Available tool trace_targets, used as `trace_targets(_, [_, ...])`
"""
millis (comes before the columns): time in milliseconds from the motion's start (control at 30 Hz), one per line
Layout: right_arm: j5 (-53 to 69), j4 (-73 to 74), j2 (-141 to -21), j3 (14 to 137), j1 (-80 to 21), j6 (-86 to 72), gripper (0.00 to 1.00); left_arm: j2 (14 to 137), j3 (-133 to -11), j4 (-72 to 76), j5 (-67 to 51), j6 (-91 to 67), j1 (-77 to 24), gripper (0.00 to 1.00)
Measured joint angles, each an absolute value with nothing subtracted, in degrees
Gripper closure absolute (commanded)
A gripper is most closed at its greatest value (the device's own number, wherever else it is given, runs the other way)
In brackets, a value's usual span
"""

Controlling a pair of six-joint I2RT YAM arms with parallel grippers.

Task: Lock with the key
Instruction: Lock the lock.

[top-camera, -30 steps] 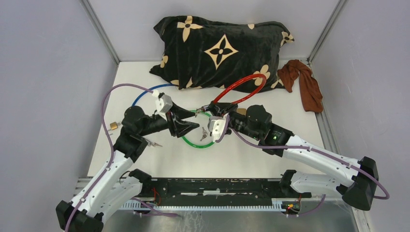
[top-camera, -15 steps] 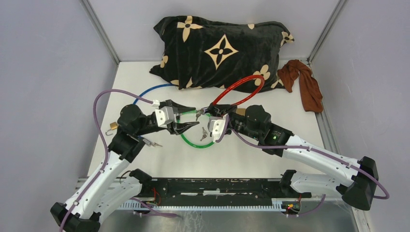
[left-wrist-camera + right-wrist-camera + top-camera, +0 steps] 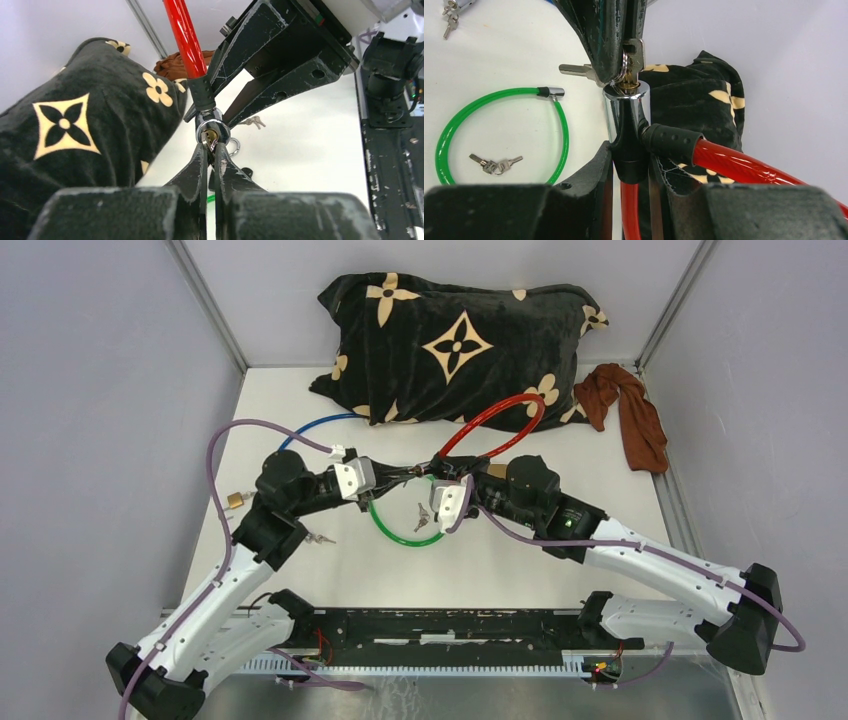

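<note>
- Above the table (image 3: 500, 575), the left pincer (image 3: 210, 149) is pinched flat on the key (image 3: 634, 52), which sits in the keyhole of the lock (image 3: 624, 107) just ahead of its tips.
- The right pincer (image 3: 629, 150) clamps the lock's black collar from the opposite side, holding it aloft.
- The key is seated and gripped and the cable end appears plugged in. The locking turn seems yet to come, and whether the bolt has caught cannot be told.
- The lock is a polished chrome cylinder with rubbery black sleeves. Its glossy red cable (image 3: 182, 35) arches away behind the right pincer toward a plush pillow (image 3: 75, 125).
</note>
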State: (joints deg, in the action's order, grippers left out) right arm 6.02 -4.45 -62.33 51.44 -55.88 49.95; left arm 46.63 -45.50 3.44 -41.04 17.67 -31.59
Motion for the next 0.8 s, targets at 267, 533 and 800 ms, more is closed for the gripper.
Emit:
trace_targets(267, [8.49, 4.64, -64.12, 57.63, -55.79, 47.37, 1.00, 43.72, -45.19, -1.13, -41.76, 41.91, -32.14, 0.98])
trace_targets(533, [12.97, 13.04, -64.55, 59.99, -56.14, 42.30, 1.00, 38.24, -38.28, -5.02, -44.47, 82.61, -32.77, 0.98])
trace_targets(800, [13.91, 16.78, -64.58, 59.51, -56.14, 36.88, 1.00, 37.58, -32.82, -6.04, -45.15, 109.82, -32.51, 0.98])
